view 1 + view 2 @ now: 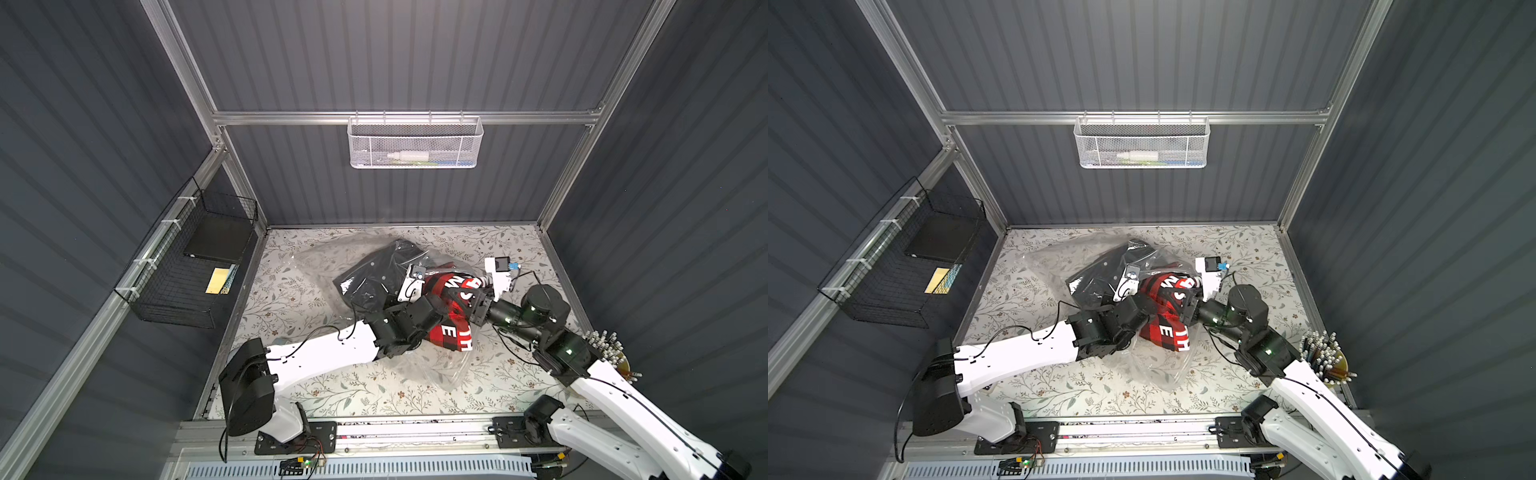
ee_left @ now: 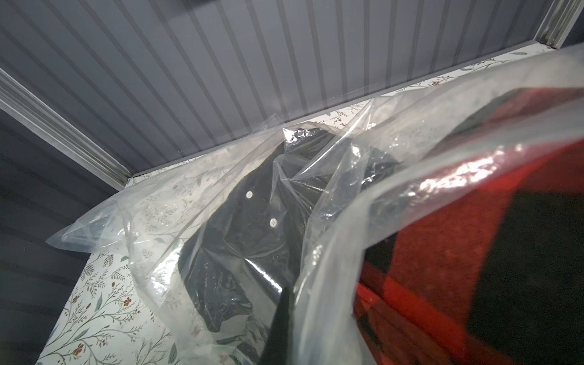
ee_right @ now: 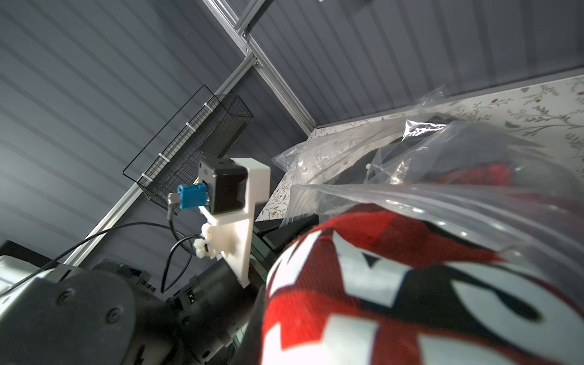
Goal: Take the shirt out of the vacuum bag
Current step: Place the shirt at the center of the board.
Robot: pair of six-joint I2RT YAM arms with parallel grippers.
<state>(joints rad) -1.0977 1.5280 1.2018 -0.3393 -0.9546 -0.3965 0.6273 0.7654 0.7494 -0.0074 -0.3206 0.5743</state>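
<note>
**A:** What is the left gripper [image 1: 424,297] doing?

**B:** It is closed. In its wrist view one dark finger [image 2: 281,319] sits against the raised rim of the vacuum bag [image 2: 158,221]. The clear film arches away from the finger, so it looks pinched there.

**A:** And the right gripper [image 1: 478,301]?

**B:** That one is closed as well, on the shirt [image 1: 451,328], which has red and black checks and big white letters. In both top views its black body is pressed into the fabric. The cloth bulges right up to its wrist camera.

**A:** Where is the shirt relative to the bag?

**B:** It is partly out. The lettered part lies bare between the two grippers, and the part farther back is under the film. The whole bundle sits mid-tabletop [image 1: 332,390], a little toward the right arm.

**A:** Is anything else inside the bag?

**B:** There is a dark garment [image 2: 240,246] with white buttons [image 2: 249,195]. It lies deeper in, beside the shirt on the side toward the back wall.

**A:** And farther out?

**B:** Loose clear film spreads over the floral tabletop toward the front edge. A black wire basket [image 1: 187,266] hangs on the left wall and a white mesh basket [image 1: 415,141] on the back wall. A cluster of white-tipped sticks [image 1: 606,345] stands by the right arm.
</note>
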